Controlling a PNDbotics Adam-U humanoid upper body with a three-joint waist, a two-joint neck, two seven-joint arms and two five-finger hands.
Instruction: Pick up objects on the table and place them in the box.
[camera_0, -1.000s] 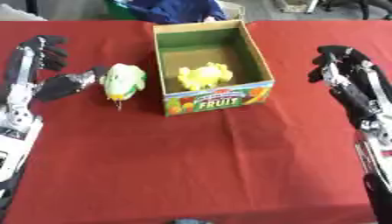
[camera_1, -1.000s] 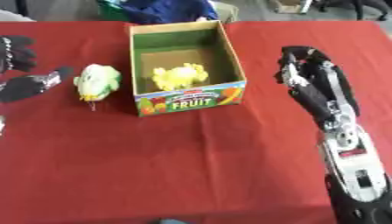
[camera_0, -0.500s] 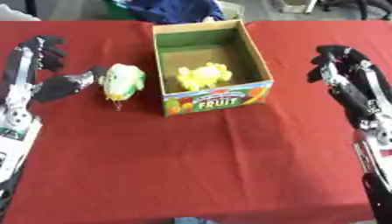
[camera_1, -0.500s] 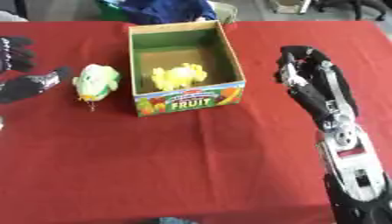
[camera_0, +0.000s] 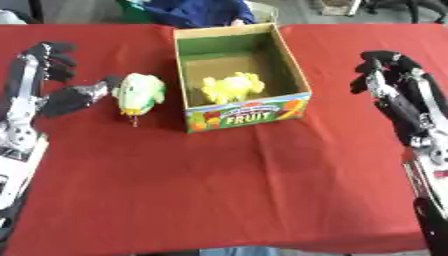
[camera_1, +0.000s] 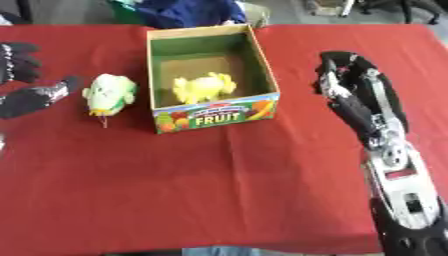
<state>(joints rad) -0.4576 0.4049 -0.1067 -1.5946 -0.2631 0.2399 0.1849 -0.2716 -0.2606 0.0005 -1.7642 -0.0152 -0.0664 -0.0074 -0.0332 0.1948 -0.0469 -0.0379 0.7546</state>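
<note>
A green and white toy (camera_0: 140, 92) that looks like a small stuffed animal lies on the red table (camera_0: 219, 190), just beside the fruit box (camera_0: 241, 80) at its 9 o'clock side, and a yellow toy (camera_0: 232, 86) sits inside the box. The left hand (camera_0: 52, 82) is spread open at the toy's 9 o'clock, its thumb tip just beside the toy. The right hand (camera_1: 354, 90) hangs at the box's 3 o'clock, well apart from it, with its fingers loosely bent and holding nothing.

left hand (camera_0: 39, 85) open; right hand (camera_0: 395, 85) open, fingers relaxed.

One box (camera_0: 241, 116), two yellow-green objects (camera_0: 140, 92).
</note>
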